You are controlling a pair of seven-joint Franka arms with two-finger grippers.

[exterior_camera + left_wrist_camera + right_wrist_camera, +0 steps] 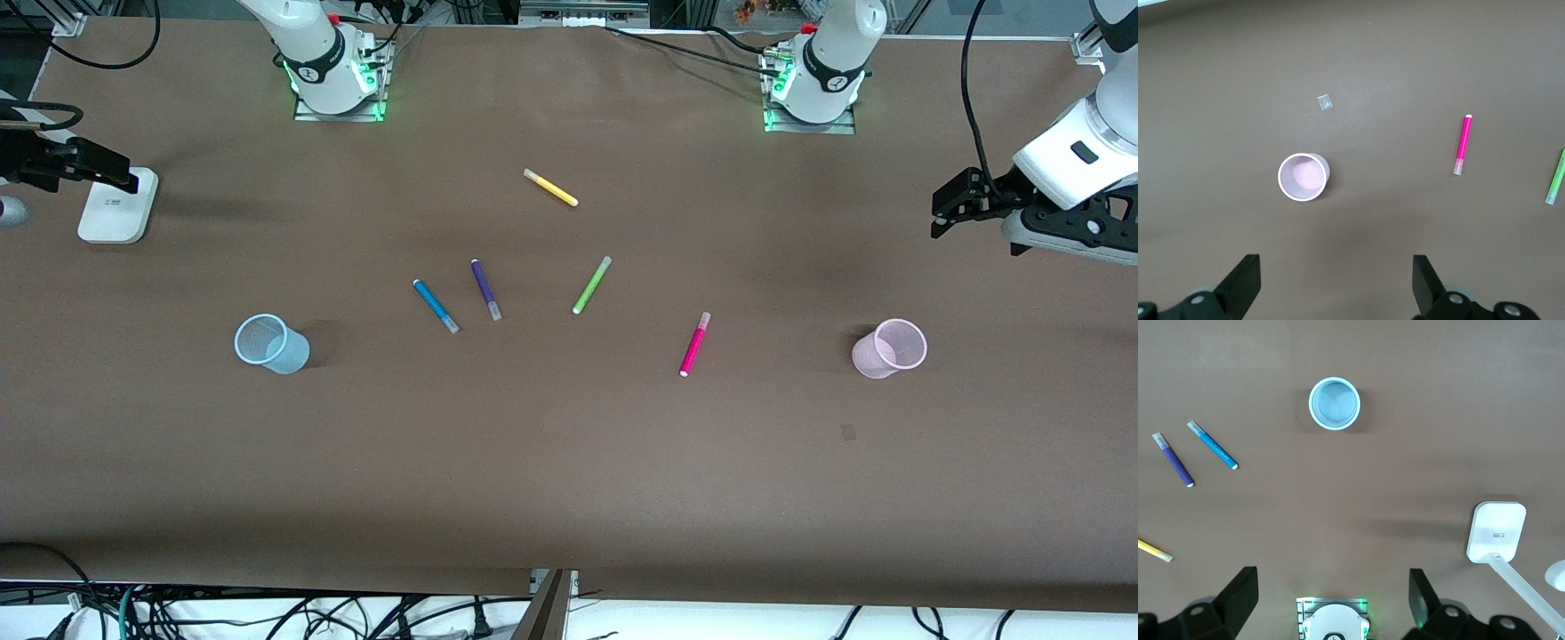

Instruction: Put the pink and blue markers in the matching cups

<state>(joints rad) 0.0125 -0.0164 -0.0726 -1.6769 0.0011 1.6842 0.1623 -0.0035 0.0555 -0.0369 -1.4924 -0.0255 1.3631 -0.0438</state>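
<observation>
The pink marker lies flat on the brown table, also in the left wrist view. The blue marker lies flat nearer the right arm's end, also in the right wrist view. The pale pink cup stands toward the left arm's end. The pale blue cup stands toward the right arm's end. My left gripper is open and empty, raised over the left arm's end of the table. My right gripper is open and empty, raised over the right arm's end.
A dark purple marker lies beside the blue one. A lime-green marker and a yellow marker lie mid-table. A white box sits under the right gripper. A small scrap lies near the pink cup.
</observation>
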